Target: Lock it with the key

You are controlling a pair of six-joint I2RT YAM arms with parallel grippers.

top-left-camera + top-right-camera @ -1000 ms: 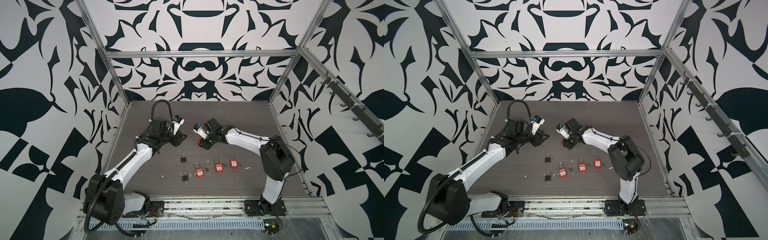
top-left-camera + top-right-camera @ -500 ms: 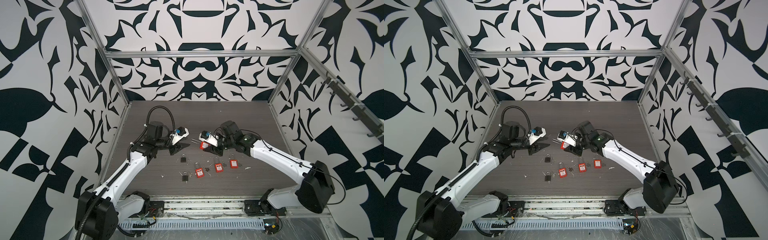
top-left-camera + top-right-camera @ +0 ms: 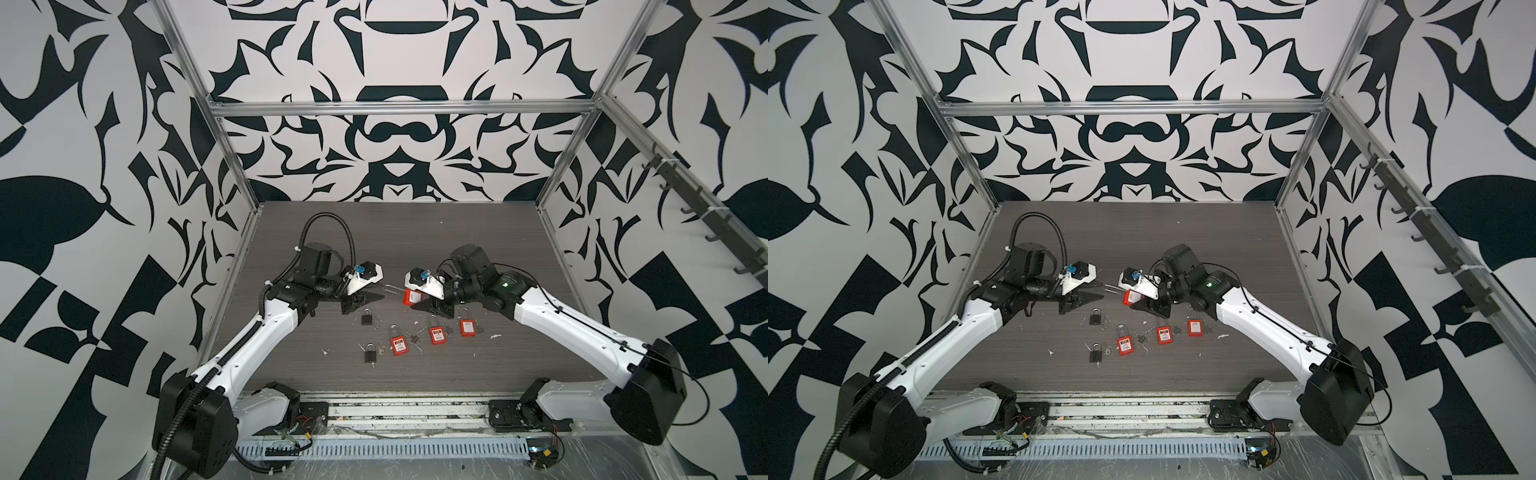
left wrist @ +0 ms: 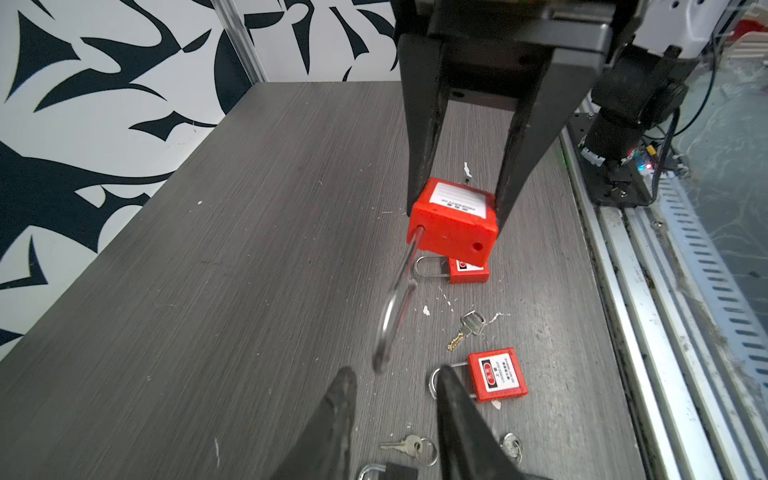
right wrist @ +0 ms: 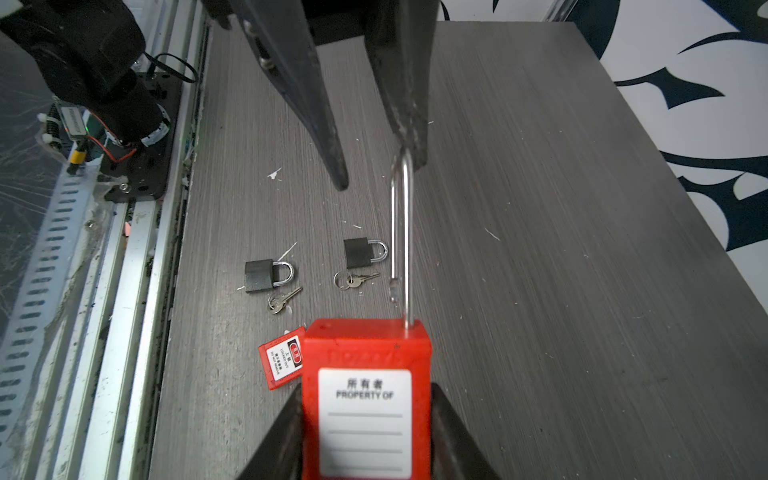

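Both arms inward, left gripper (image 4: 395, 376) parted, right gripper (image 5: 365, 392) clamped.

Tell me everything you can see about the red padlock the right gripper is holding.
The red padlock has a blocky, plastic-looking body with a white "PROPERTY OF" label. Its long silver shackle is open, one leg out of the body. The right gripper clamps the body's sides, holding it above the table; the shackle's bend is just off the fingertips of the open left gripper.
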